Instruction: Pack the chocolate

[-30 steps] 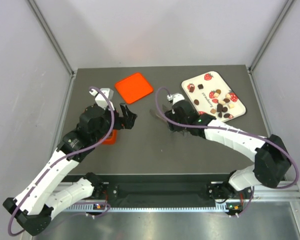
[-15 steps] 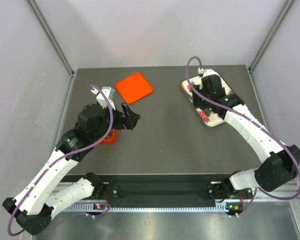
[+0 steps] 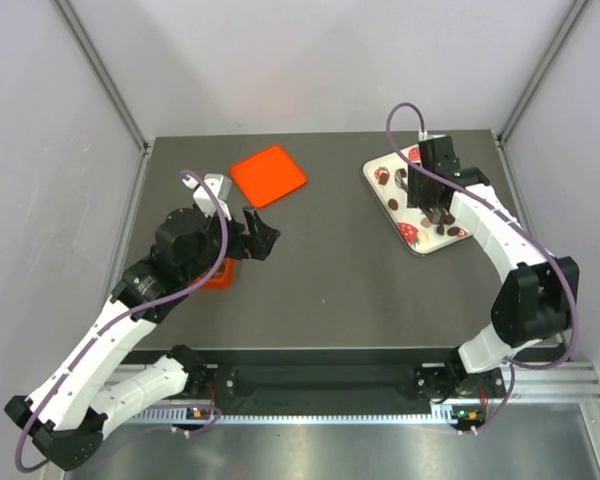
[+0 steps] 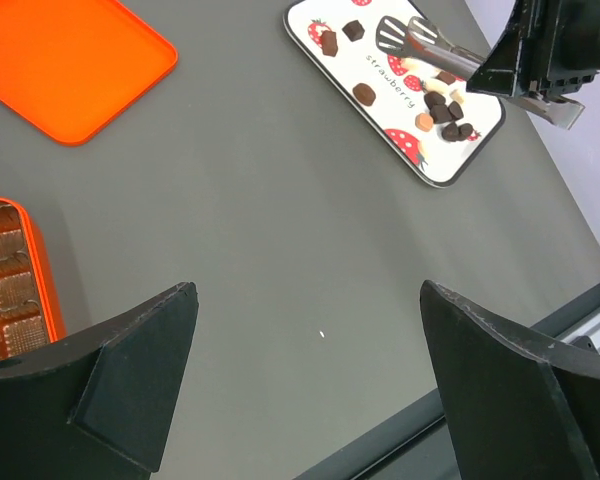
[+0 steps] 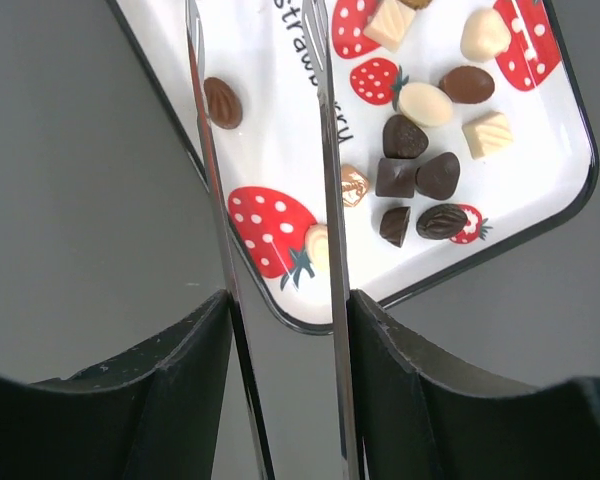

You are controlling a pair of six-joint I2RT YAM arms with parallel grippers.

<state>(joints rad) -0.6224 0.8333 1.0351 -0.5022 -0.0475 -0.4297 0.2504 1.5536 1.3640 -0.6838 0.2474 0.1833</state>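
Observation:
Several small chocolates [image 5: 415,175], dark brown and pale cream, lie on a white strawberry-print tray [image 5: 540,150] at the back right [image 3: 442,225]. My right gripper [image 5: 285,300] is shut on a pair of metal tongs [image 5: 325,180], and the two blades reach out over the tray's back-left part with nothing between them. In the left wrist view the tongs' tips [image 4: 405,38] hover above the tray [image 4: 450,165]. My left gripper [image 4: 310,300] hangs open and empty over bare table, right of the orange-red box [image 4: 10,270] with brown compartments.
The flat orange lid [image 3: 268,174] lies at the back centre-left. The compartment box [image 3: 218,274] sits partly under my left arm. Grey walls close in the table on three sides.
My right arm has swung from the table's middle to above the strawberry tray, carrying the tongs, and its jaws have narrowed. The left gripper has barely shifted.

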